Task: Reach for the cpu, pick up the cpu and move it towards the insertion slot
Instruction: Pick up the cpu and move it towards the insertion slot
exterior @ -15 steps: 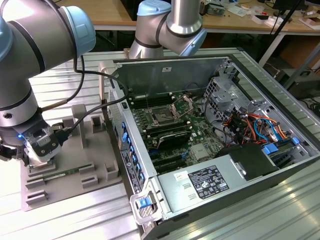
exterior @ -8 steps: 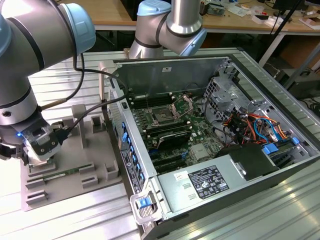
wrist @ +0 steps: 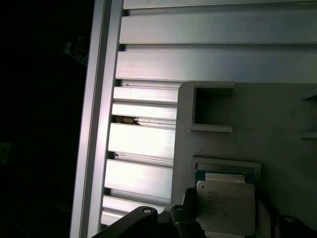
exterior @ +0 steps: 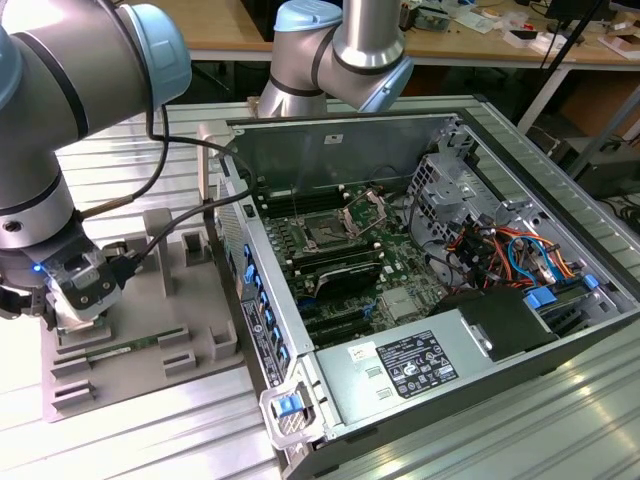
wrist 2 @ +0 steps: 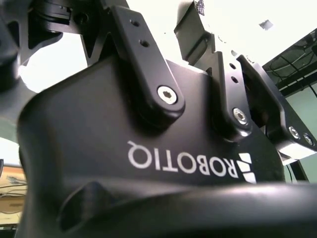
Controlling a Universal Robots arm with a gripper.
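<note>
Arm (exterior: 60, 120) stands at the exterior view's left w/ the gripper (exterior: 82, 298) low over the grey tray (exterior: 190, 300), which sits on the ribbed alu worktop (exterior: 150, 440). In the first wrist view the cpu (wrist: 225, 206) lies flat in its tray pocket, silvery top up, green edge showing along one side. Dark gripper parts sit just beside it on two opposite sides. Can't tell whether the jaws are wide or nipping the chip. A second square pocket (wrist: 213, 106) is moulded into the tray near the cpu. A long green RAM stick (exterior: 110, 350) lies in a tray groove just beside the gripper. The second wrist view has the gripper's black body & link arms close up, bright ceiling behind.

Insertion slot (exterior: 325, 235) is well apart from the cpu, inside the open PC case (exterior: 340, 140), on the green board (exterior: 395, 300). Its shiny metal frame (exterior: 365, 212) stands hinged up just beside the dark socket square. Black RAM slots (exterior: 345, 275) run next to it. PSU (exterior: 410, 365) sits nearer the camera & coloured cables (exterior: 510, 250) bunch toward the exterior view's right.
</note>
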